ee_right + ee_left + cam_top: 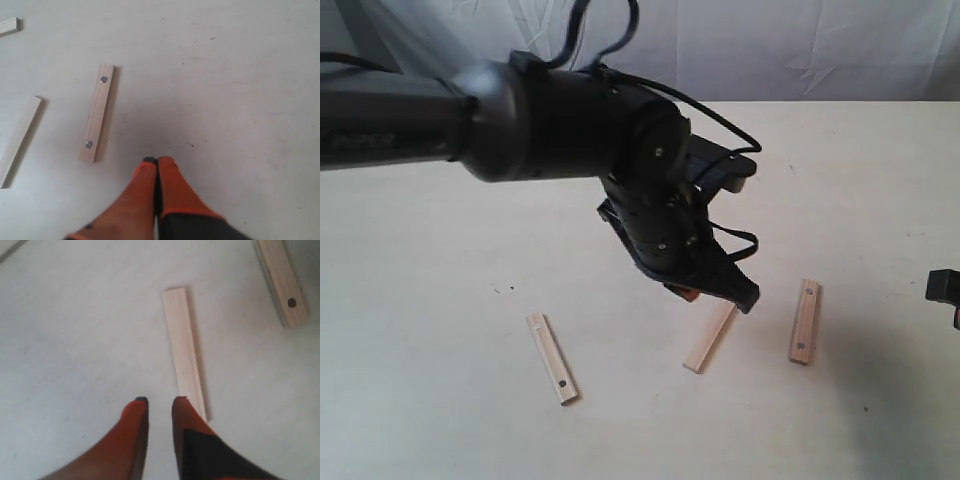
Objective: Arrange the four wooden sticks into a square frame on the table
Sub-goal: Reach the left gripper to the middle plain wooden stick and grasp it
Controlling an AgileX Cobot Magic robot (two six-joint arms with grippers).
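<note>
1. My left gripper, orange-fingered, is out over the middle of the wide pale cream table. Its jaws stand only a narrow gap apart and hold nothing.
2. The plain flat pale-wood slat lies flat just beside that gripper's tips. Its near end is alongside one finger, not between the two.
3. The flat pale-wood slat with two dark holes lies near the plain one, roughly parallel and not touching it.
4. The third pale slat with a hole near one end lies well apart, toward the left side. I cannot place a fourth slat for certain, and no square frame exists yet.
5. My right gripper sits at the right edge of the exterior view, fingers pressed together and empty.
6. As I judge it, these slats are light, stiff and not fragile. They are also thin and smooth, so a nudge may make one skid or pivot on the tabletop.
7. I would take the plain slat across its narrow width near mid-length. The fingers should straddle both long edges with the tips right down at the surface, since a hold near one end would let it swing.
8. The jaws would want a wider opening first, for margin.
</note>
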